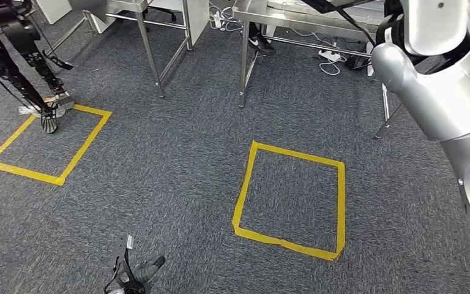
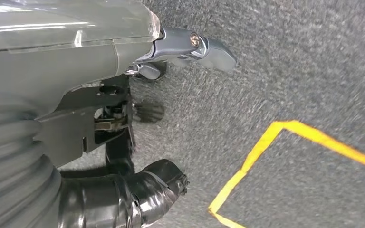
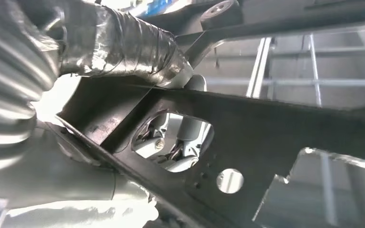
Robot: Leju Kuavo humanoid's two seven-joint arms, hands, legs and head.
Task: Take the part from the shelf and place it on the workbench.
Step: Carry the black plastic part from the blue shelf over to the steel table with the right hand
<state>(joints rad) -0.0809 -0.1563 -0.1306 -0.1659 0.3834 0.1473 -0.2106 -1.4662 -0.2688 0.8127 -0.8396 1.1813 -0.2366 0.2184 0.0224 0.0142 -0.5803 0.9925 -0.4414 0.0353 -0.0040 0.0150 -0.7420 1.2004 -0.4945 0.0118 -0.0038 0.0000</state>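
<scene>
One black part (image 3: 266, 123) slants diagonally across the right hand (image 3: 138, 52).

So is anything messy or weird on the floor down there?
Nothing looks spilled or broken. The only messy bit is a white power strip and loose cables lying on the carpet under the tables, at the far side. The right hand holds a black part.
</scene>
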